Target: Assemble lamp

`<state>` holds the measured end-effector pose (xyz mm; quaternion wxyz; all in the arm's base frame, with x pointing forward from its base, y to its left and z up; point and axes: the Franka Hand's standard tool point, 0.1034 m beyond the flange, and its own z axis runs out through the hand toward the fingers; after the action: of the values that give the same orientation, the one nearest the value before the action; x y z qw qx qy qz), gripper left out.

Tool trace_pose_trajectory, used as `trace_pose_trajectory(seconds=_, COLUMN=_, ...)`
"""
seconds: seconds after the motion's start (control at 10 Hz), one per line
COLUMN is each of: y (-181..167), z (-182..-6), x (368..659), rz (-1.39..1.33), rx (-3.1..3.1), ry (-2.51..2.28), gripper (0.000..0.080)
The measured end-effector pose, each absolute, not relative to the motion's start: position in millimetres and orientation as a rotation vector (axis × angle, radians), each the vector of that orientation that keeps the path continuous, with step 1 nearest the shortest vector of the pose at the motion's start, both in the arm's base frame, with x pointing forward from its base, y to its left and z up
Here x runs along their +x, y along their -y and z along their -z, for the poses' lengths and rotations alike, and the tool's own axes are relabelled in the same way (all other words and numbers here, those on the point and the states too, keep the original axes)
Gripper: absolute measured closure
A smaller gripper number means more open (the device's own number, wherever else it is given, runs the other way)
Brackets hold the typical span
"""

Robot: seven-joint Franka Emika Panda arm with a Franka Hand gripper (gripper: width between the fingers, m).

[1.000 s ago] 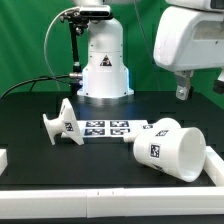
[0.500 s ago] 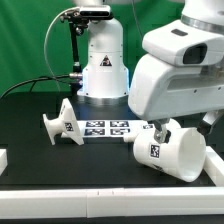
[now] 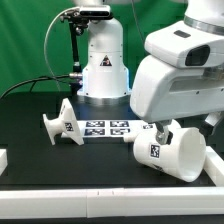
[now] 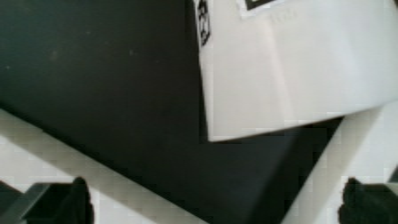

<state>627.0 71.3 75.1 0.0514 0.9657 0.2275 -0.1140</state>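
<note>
On the black table [image 3: 40, 150], the lamp's shade [image 3: 175, 155] is seen lying on its side toward the exterior view's right, with its wide mouth turned to that side and one square tag showing on its wall. The small flared base [image 3: 60, 122] is found tipped over near the exterior view's left, just beside the end of the marker board [image 3: 105, 127], which lies flat between the two parts. The bulb cannot be made out with any certainty.

Much of the exterior view's upper right is filled by the arm [image 3: 175, 75], whose white bulk is held low, just above and behind the shade; whether contact is made cannot be told. The robot pedestal [image 3: 103, 60] with its triangle logo is seen behind the marker board.

From the wrist view, the gripper [image 4: 214, 200] is shown spread wide: the dark fingertips [image 4: 50, 202] are placed at opposite edges of the picture, and black table surface and white strips are seen between them. Beyond them a white tagged surface [image 4: 285, 75] is caught in part; it belongs to the lamp's shade.
</note>
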Motion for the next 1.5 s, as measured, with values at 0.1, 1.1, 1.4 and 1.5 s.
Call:
trace_pose_trajectory(seconds=0.1, y=-68, z=-71.7, x=631, rz=0.428, rx=2.931, ry=-0.605, gripper=0.0100)
trace_pose_trajectory(seconds=1.1, y=-54, z=-47.3, x=609, rz=0.987, rx=2.774, ry=-0.449, gripper=0.0100)
trace_pose_trajectory(seconds=1.4, y=-58, z=-38.8, x=598, rz=1.029, rx=2.743, ry=-0.388, gripper=0.0100)
trace_pose_trajectory(seconds=1.5, y=-59, z=-37.9, x=596, rz=1.040, rx=2.737, ry=-0.379, gripper=0.0100)
